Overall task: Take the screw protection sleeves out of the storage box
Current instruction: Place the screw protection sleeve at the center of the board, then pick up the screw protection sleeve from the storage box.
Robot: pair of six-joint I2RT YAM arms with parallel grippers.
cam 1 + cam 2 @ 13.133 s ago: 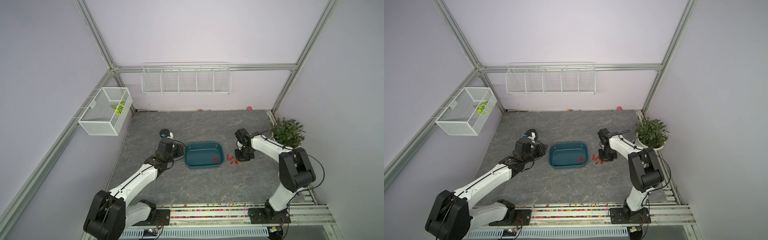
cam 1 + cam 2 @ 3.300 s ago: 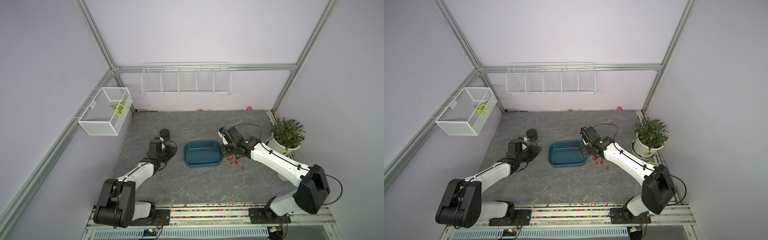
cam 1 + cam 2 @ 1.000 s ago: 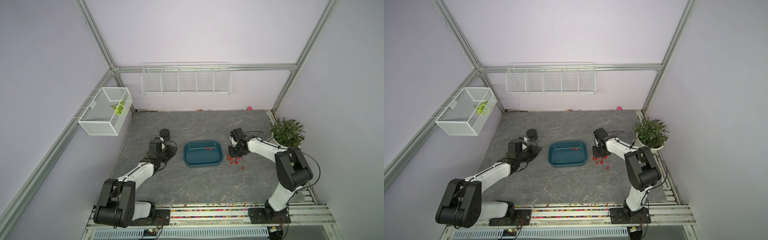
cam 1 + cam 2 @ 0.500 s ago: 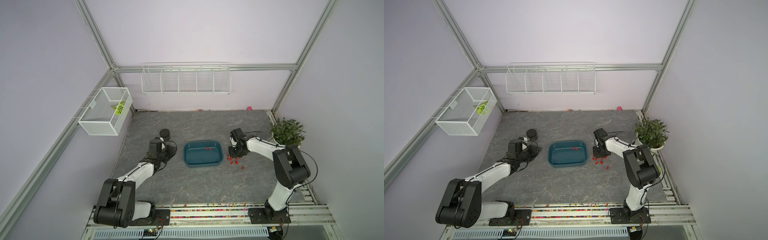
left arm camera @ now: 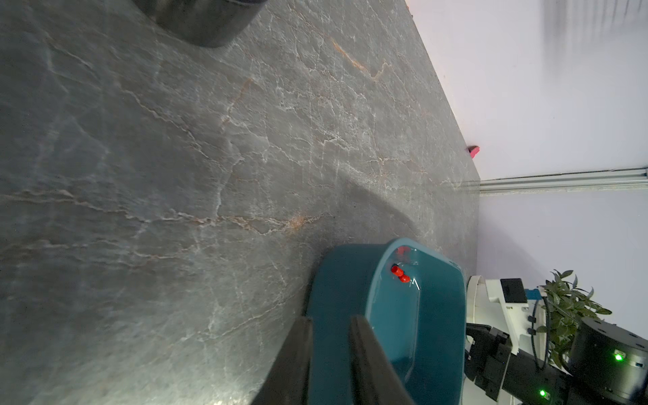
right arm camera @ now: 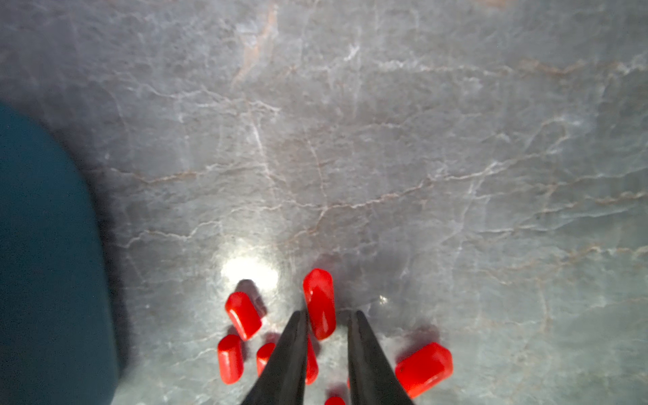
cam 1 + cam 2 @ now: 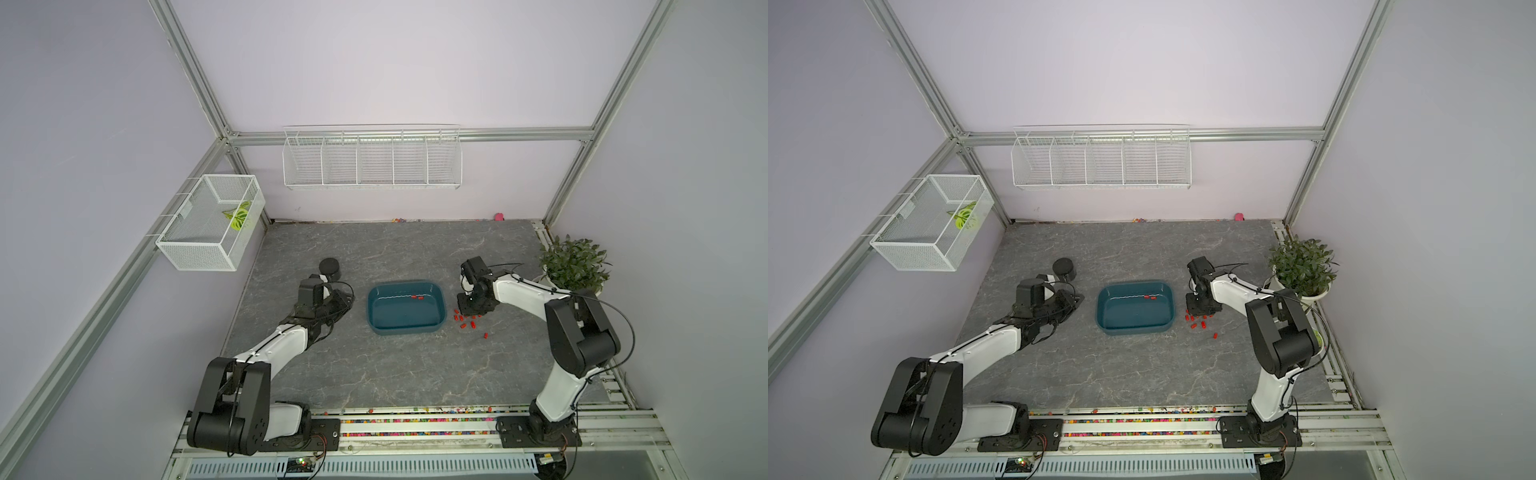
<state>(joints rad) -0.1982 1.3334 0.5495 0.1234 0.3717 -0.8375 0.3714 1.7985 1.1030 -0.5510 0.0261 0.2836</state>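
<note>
The grey marbled tabletop [image 7: 399, 374] carries the teal storage box [image 7: 405, 331] at its centre. The left gripper [image 5: 329, 318] sits low near the box's left end, jaws slightly apart, holding nothing. The right gripper [image 6: 326, 315] points down just right of the box, jaws narrowly parted. Of the screw protection sleeves [image 6: 319, 303], two lie inside the box by its far wall. The rest cluster on the tabletop at the right gripper, one touching a single fingertip.

Two sleeves [image 7: 417, 297] lay inside the storage box [image 7: 399, 331] at its far wall; the remaining sleeves [image 7: 467, 321] lay on the table [image 7: 374, 374] just right of it.
</note>
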